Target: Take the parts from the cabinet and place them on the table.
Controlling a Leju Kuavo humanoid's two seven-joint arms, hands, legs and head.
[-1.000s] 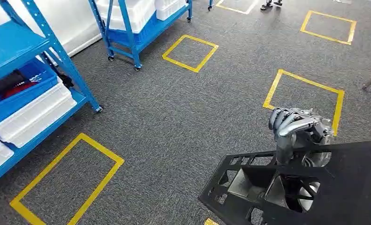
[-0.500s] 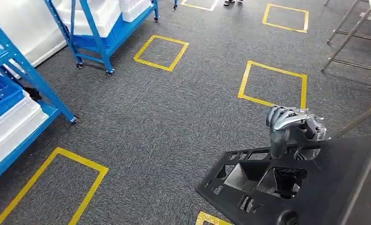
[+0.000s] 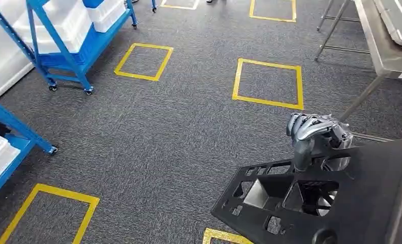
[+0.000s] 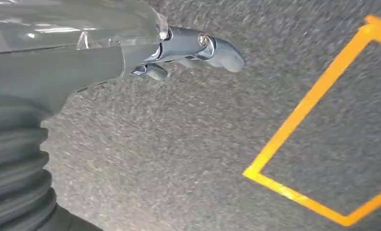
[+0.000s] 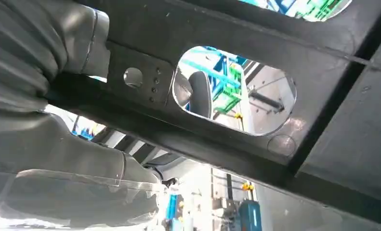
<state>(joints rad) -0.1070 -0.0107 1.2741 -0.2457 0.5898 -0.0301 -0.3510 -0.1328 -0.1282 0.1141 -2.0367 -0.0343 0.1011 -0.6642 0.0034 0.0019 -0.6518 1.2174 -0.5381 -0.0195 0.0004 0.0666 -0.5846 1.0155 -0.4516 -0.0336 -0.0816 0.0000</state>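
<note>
The carry step is under way: a black perforated part (image 3: pixel 310 203) is held out over the grey carpeted floor (image 3: pixel 163 132), gripped along its upper edge by the right robot hand (image 3: pixel 315 134), whose fingers are curled over the rim. The steel table (image 3: pixel 387 56) is seen ahead to the right, well apart from the part. A turn and an approach toward it are judged to be called for next, then a lowering onto the tabletop. The left robot hand (image 4: pixel 188 48) is seen holding nothing above the floor, fingers loosely bent.
</note>
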